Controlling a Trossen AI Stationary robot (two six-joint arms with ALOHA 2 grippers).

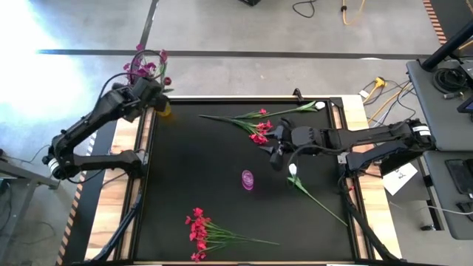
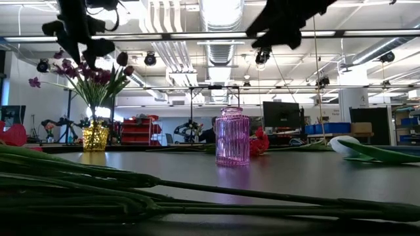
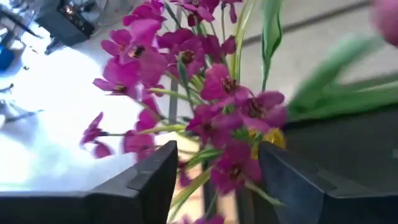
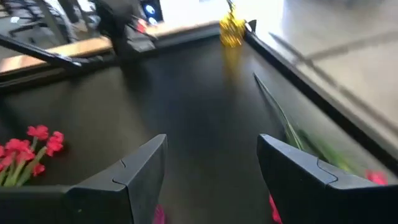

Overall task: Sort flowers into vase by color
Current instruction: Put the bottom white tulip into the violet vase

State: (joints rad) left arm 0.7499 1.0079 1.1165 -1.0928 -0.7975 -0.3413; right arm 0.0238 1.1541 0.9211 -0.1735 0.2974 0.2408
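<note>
Purple-magenta sprays (image 1: 144,66) stand by their stems in a small yellow vase (image 1: 164,109) at the table's far-left corner. My left gripper (image 3: 217,149) is open just above that vase, its fingers on either side of the sprays' stems (image 3: 205,155) without a plain touch. My right gripper (image 1: 275,151) is open and empty over the table's middle, beside a red-pink cluster (image 1: 259,133). A pink ribbed vase (image 1: 247,179) stands near the centre. One white bud (image 1: 293,170) lies to its right, another (image 1: 319,106) at the far edge. More red-pink flowers (image 1: 198,233) lie near the front edge.
In the low view the green stems (image 2: 98,190) of the near flowers cross the foreground, with the pink vase (image 2: 232,136) and the yellow vase (image 2: 95,136) behind them. Wooden strips (image 1: 373,199) border the black mat. Bare mat lies left of the pink vase.
</note>
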